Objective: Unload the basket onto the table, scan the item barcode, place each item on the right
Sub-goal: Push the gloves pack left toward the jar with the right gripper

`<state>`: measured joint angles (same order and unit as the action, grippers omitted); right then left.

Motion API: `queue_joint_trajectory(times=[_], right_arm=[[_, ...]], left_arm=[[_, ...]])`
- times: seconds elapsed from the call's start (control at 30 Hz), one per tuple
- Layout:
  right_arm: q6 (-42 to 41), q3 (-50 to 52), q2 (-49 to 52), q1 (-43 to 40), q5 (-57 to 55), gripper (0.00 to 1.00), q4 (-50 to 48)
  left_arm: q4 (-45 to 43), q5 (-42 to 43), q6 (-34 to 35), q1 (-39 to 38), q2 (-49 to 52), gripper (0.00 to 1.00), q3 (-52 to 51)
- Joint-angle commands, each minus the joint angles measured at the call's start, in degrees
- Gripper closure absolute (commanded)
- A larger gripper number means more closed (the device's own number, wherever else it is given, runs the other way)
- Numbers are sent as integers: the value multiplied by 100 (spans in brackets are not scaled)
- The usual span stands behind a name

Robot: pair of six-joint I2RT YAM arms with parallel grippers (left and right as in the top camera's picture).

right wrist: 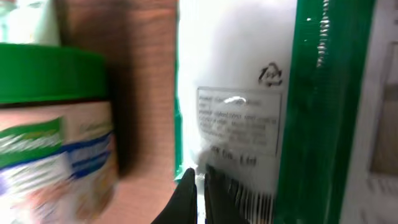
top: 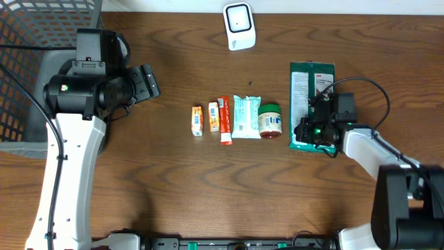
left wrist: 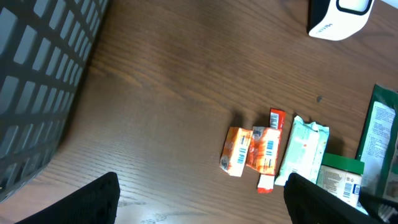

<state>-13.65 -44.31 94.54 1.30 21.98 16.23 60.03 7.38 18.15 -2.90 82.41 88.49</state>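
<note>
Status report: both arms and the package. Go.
Left fingers open, clear of items. Right fingers shut at green package corner, grip unconfirmed. Package lying flat. Jar close beside.

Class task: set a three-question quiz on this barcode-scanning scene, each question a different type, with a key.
1. True or false: the left gripper is shut.
2. How many things lie in the row of small items between the arms? A three, B five, C eight.
3. Fill in: the shut right gripper is over one end of the ___ packet.
Key: 1 false, it is open; 2 B; 3 green.
</note>
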Motion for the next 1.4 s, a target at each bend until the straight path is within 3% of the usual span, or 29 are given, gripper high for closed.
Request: queue_joint_trajectory(times=[0.0,0.23,0.73,1.0,1.17,1.37], right_arm=[[26,-197,-564,-52,197,98,122],[197,-144,-754,-46,-264,99,654],[37,380,216,267,-232,98,223],[155,-179,-234,103,-212,97,1115],[264,-260,-538,109,216,97,1217],[450,-127,-529,247,-166,97,1294]], left_arm=[[20,11,-33,-2,39,15,61],[20,11,-33,-2,37,15,61],[20,11,-33,-2,37,15,61],[20,11,-33,-2,37,15,61],[20,11,-33,-2,37,15,61],[20,11,-33,-2,37,15,61]])
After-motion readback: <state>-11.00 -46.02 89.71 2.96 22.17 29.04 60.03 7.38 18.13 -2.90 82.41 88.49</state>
